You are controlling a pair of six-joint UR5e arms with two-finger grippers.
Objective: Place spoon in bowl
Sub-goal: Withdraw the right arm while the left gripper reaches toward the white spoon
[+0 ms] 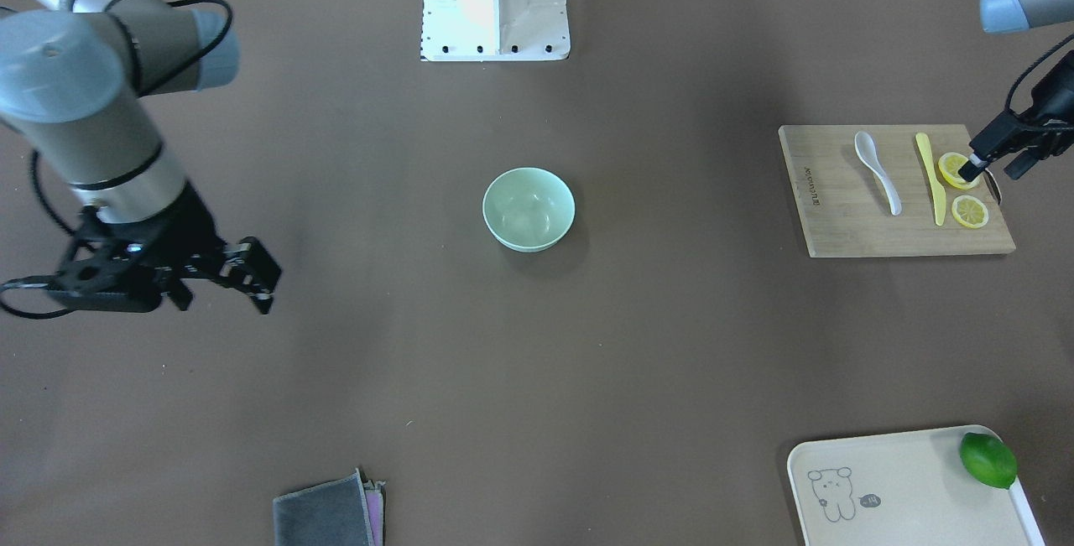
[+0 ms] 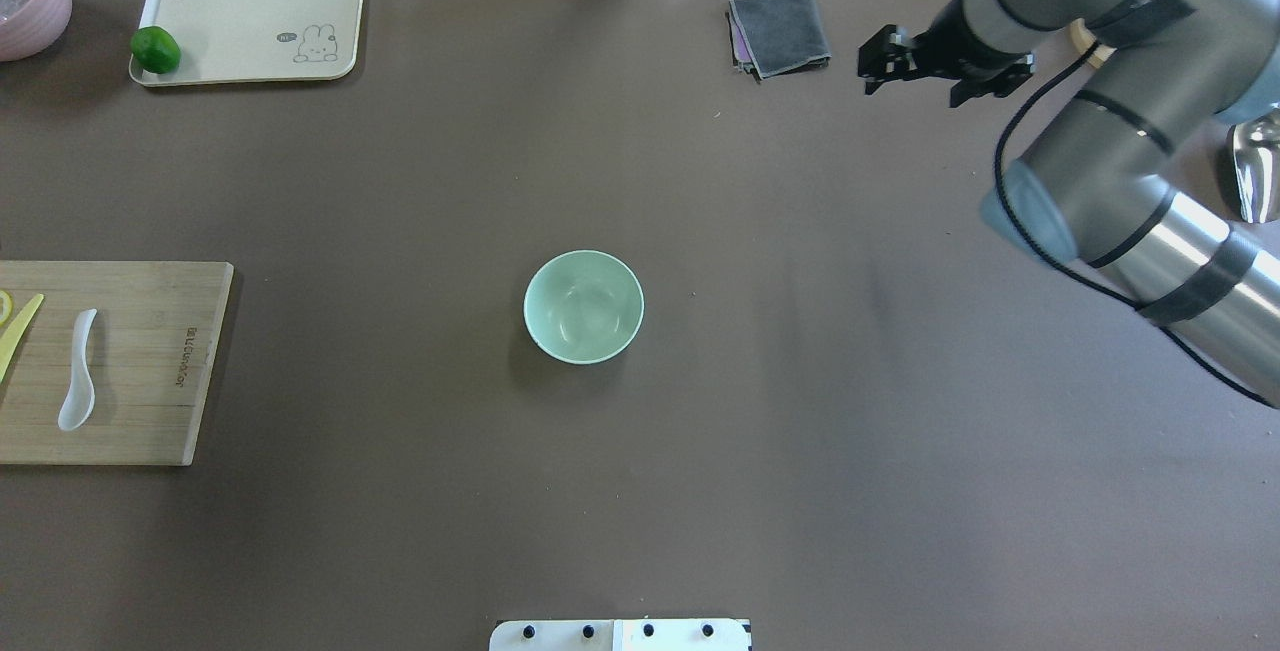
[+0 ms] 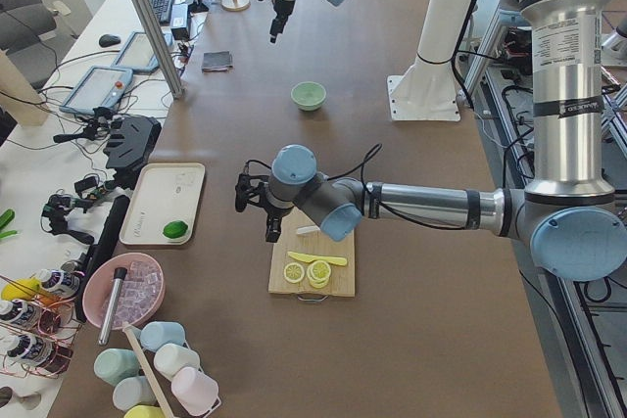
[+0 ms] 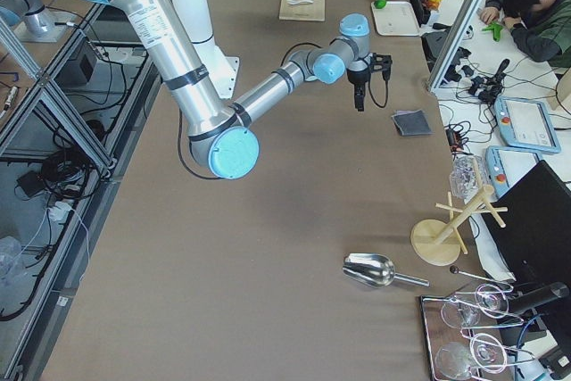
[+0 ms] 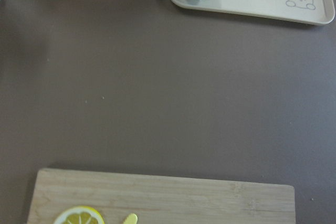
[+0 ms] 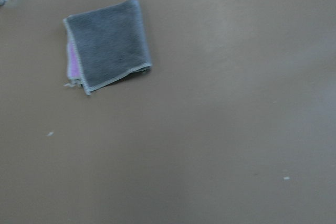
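**Fig. 1. Left claw offset from the spoon, grasp not yet begun**

The left claw (image 1: 993, 169), jaws apart and empty, hung over a round yellow lemon slice (image 1: 951, 167) at the outer edge of the rectangular bamboo cutting board (image 1: 839, 227). The small glossy white soup spoon (image 1: 877, 170) lay flat on that board, inboard of the claw. The slim yellow plastic knife (image 1: 930, 177) lay between claw and spoon. The round pale mint-green bowl (image 1: 529, 209) stood well beyond the spoon, mid-surface. A sound grasp probably required passing over the knife, setting the jaws across the thick handle, and descending squarely so the glossy handle would not skid. The right claw (image 1: 262, 282), likewise spread and empty, hung far off.
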